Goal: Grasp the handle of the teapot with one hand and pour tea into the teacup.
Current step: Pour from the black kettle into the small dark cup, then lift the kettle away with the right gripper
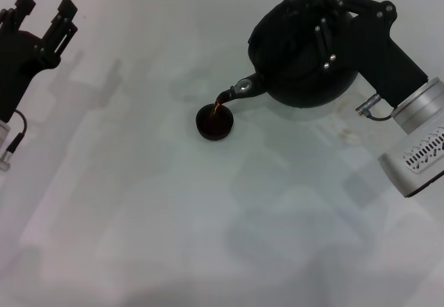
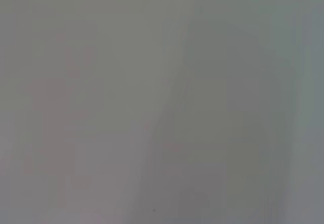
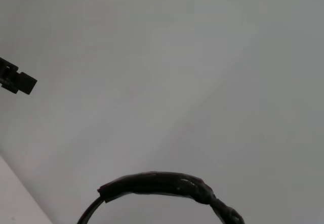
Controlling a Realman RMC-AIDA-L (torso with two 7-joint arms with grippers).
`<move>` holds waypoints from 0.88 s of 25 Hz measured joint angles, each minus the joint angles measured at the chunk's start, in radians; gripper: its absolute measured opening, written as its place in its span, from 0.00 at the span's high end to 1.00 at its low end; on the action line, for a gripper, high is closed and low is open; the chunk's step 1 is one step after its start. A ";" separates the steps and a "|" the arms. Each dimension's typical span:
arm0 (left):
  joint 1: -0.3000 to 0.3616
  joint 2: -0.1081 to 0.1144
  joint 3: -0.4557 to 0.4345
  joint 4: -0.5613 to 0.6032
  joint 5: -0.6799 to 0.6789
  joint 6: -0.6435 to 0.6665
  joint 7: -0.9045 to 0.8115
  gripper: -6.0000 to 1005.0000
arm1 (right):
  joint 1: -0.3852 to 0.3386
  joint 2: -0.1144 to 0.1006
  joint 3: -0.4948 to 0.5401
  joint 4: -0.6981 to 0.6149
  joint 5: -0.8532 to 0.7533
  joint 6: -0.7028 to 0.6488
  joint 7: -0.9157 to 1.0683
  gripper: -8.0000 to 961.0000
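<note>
The large round black teapot (image 1: pixel 300 52) hangs tilted at the upper right of the head view, spout (image 1: pixel 243 85) down and to the left. A brown stream of tea runs from the spout into the small dark teacup (image 1: pixel 214 123) on the white table. My right gripper (image 1: pixel 331 23) is shut on the handle at the pot's top. The handle (image 3: pixel 162 183) shows as a black arc in the right wrist view. My left gripper (image 1: pixel 46 14) is open and empty at the far upper left.
The white table (image 1: pixel 208 238) spreads all around the cup. A cable (image 1: pixel 14 141) hangs from the left arm at the left edge. The left wrist view shows only plain grey surface (image 2: pixel 162 102). The left gripper's tip (image 3: pixel 17 80) shows far off in the right wrist view.
</note>
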 joint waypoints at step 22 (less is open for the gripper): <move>0.000 0.002 0.000 0.019 0.000 0.000 0.001 0.23 | -0.010 0.000 0.008 0.000 0.004 -0.003 -0.024 0.87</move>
